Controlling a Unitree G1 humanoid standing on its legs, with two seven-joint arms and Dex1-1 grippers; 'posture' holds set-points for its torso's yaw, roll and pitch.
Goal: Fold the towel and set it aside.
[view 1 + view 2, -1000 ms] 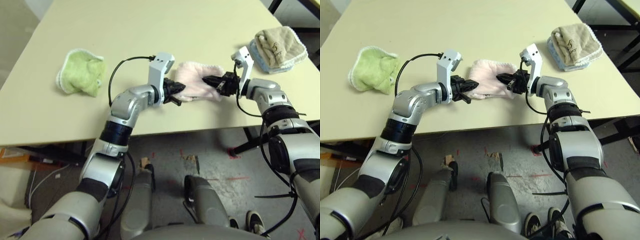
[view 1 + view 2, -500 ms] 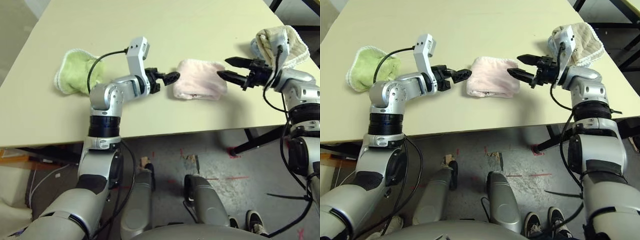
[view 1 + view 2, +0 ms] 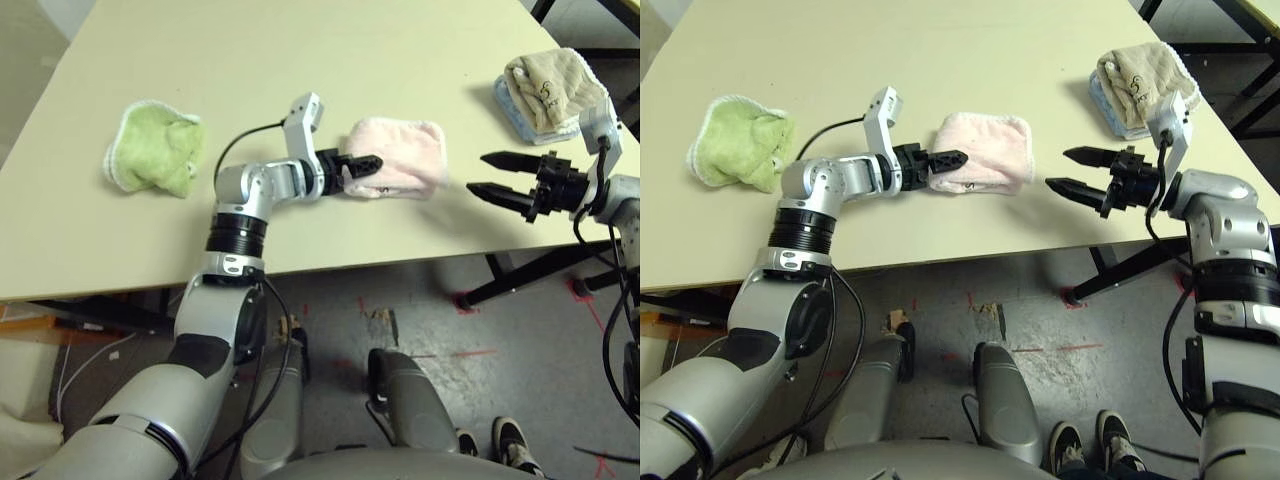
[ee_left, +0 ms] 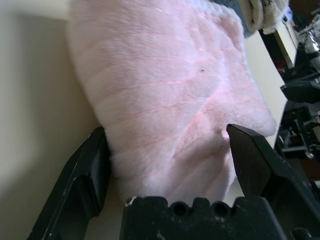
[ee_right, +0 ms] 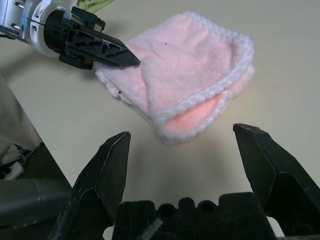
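The left gripper [image 4: 167, 150] has its two black fingers spread wide around the near-left corner of the towel [image 3: 400, 168]. In the left wrist view one finger [image 4: 82, 185] sits against the towel's edge and the other [image 4: 260, 165] lies beyond its far side; whether they actually pinch the cloth is hard to tell from this angle, but they do not look clamped.

The right gripper [image 3: 1072, 170] is wide open and holds nothing. It hovers over the table near its front edge, well apart from the towel, at about 4 o'clock from it, its tips pointing back towards it.

The towel lies folded into a thick pink pad near the middle of the table [image 3: 300, 60], close to the front edge. Its white stitched edging shows along the open side that faces the right gripper [image 5: 182, 145], with the layers parted slightly there.

A green cloth [image 3: 155, 148] lies at 9 o'clock from the towel, well apart. A beige towel [image 3: 553, 90] on a blue layer sits at 2 o'clock, near the table's right edge.
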